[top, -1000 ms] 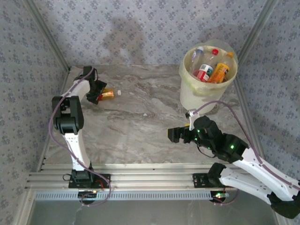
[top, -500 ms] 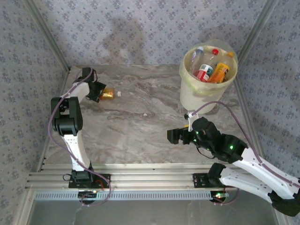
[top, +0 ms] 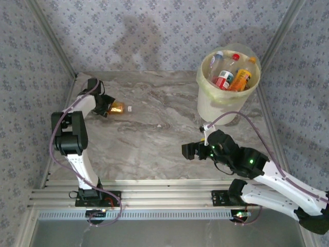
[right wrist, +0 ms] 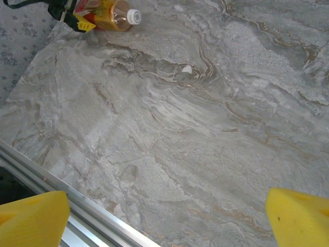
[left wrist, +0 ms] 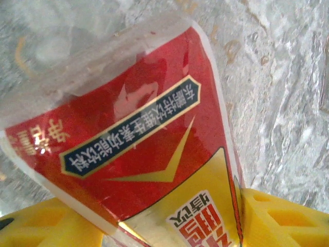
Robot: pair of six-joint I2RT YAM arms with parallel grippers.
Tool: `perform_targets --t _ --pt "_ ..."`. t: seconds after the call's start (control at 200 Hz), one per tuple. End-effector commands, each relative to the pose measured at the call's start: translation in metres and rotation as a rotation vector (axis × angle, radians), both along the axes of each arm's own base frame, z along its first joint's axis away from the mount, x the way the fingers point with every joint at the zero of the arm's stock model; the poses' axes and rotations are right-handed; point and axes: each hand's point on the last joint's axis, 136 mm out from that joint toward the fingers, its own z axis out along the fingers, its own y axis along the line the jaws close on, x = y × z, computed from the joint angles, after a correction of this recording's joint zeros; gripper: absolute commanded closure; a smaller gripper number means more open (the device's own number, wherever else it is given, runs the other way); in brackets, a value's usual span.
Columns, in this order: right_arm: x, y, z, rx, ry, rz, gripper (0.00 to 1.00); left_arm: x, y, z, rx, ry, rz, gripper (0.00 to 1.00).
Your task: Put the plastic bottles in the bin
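The left end effector point(top: 109, 107) clamps a bottle point(left wrist: 144, 139) labelled red-yellow in Chinese.

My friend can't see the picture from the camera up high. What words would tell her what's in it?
Seen from above, the left gripper grips a small red-and-yellow bottle lying on a grey marble table. At the far right stands a white bin with several bottles inside, and the right gripper hangs open near the middle.
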Motion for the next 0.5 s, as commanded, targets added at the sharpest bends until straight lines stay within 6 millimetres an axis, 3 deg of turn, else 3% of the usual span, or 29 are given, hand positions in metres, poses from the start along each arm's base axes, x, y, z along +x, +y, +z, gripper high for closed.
perform_targets --t 0.0,0.32,0.495 --pt "-0.002 0.009 0.006 0.021 0.003 0.032 0.00 -0.006 -0.010 0.028 -0.023 -0.076 -0.069 0.40" --pt "-0.012 0.044 -0.017 -0.050 0.095 0.226 0.00 -0.060 -0.067 0.028 -0.065 -0.067 -0.301 0.40" --pt "0.001 0.068 -0.019 -0.007 0.123 0.275 0.00 -0.089 -0.111 0.033 -0.114 -0.092 -0.444 0.40"
